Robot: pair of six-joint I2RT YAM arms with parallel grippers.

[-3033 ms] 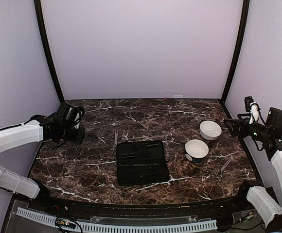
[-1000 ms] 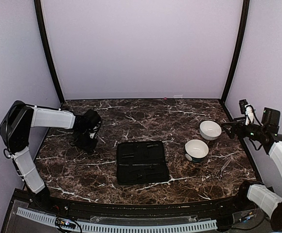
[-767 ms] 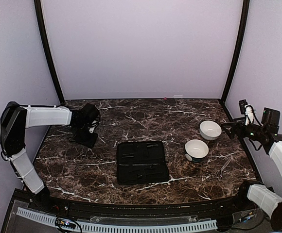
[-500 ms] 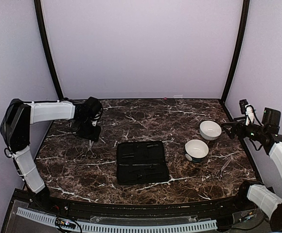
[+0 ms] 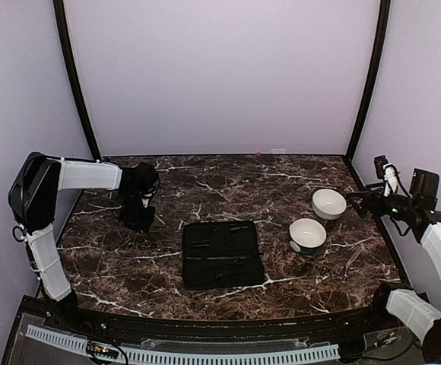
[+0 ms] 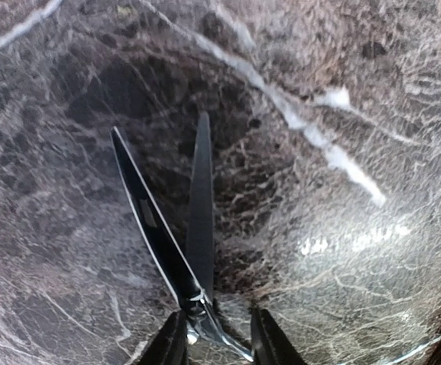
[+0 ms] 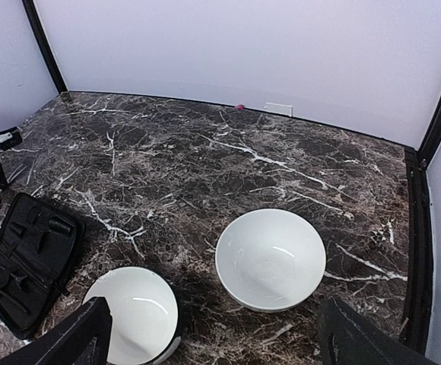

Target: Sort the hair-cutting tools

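L gripper (image 6: 217, 331) straddles scissors (image 6: 179, 251) on desk (image 6: 342, 114); I can't tell if clamped. R gripper (image 7: 213, 327) wide apart above two bowls (image 7: 270, 258), case (image 5: 222, 253) mid-frame.

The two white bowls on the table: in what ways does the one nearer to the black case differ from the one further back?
The near bowl has a dark band around its lower outside; the far bowl looks white all over. The near bowl stands closer to the black case; the far bowl stands further back and more to the right. Both are round, upright, white inside and empty.
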